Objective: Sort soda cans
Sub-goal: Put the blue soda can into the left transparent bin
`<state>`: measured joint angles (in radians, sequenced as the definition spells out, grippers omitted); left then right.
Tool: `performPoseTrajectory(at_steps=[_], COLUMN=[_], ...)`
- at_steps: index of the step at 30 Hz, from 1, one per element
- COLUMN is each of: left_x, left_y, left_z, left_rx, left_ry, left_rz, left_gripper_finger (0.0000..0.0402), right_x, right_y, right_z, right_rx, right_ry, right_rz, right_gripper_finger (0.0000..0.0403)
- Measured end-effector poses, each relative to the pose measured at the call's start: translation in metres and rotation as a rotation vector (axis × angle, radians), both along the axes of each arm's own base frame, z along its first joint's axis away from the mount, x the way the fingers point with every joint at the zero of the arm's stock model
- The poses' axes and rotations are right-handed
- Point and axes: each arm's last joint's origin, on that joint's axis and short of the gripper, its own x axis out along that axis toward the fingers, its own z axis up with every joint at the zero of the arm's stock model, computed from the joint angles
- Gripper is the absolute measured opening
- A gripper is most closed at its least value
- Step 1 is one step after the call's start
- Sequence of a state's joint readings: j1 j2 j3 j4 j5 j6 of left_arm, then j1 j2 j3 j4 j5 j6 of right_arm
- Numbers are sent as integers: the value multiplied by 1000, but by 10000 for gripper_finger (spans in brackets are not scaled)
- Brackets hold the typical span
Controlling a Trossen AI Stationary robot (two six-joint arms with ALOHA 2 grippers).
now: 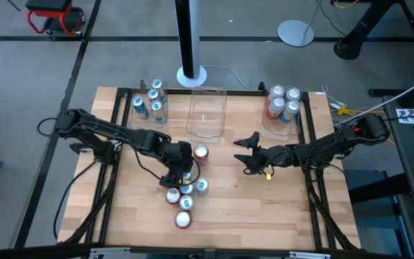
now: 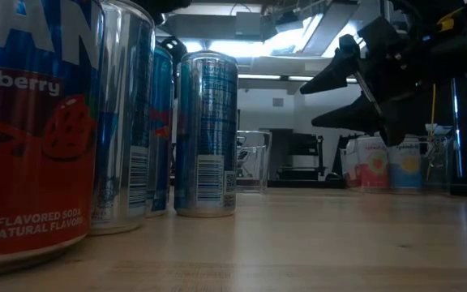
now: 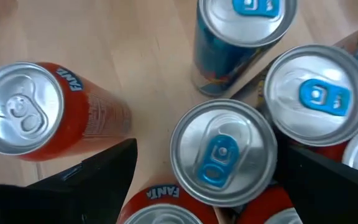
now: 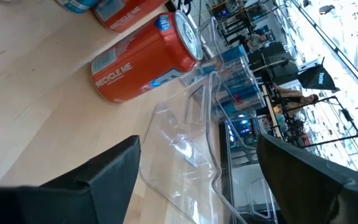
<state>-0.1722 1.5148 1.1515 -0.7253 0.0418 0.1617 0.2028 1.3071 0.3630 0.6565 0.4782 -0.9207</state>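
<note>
Two grippers appeared near the centre of the high view. Left gripper [image 1: 181, 171] hung with fingers spread, released, over the loose cluster of soda cans [image 1: 184, 196] at lower centre of the wooden table [image 1: 264, 208]; it grasped nothing. In the left wrist view its dark fingers [image 3: 98, 180] flanked a silver-topped can with a blue tab [image 3: 222, 151], with an orange can [image 3: 39, 112] at frame left and further blue-tab cans at upper right. One red can [image 1: 200, 152] stood just above the gripper. Right gripper [image 1: 249, 154], right of centre, was likewise released and empty, held above the table, as the low view confirmed [image 2: 343, 93]. Three clear bins lined the upper table edge: the left bin [image 1: 148, 122] held blue cans, the middle bin [image 1: 207, 111] lay between, and the right bin [image 1: 282, 124] held red and teal cans.
</note>
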Motion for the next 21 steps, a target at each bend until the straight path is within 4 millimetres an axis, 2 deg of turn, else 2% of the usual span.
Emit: performPoseTrajectory(at_steps=[12, 15, 19, 21], left_x=[10, 10, 8, 8], left_y=[-2, -2, -2, -1], left_z=[-19, -19, -15, -13], left_rx=[7, 7, 9, 25], left_ry=[55, 55, 44, 34], left_rz=[7, 5, 3, 9], left_gripper_finger=[353, 315, 239, 224], right_x=[0, 0, 0, 0], right_y=[0, 0, 0, 0], right_z=[0, 0, 0, 0], right_rx=[0, 0, 0, 0], right_ry=[0, 0, 0, 0], right_rz=[0, 0, 0, 1], right_gripper_finger=[321, 321, 321, 321])
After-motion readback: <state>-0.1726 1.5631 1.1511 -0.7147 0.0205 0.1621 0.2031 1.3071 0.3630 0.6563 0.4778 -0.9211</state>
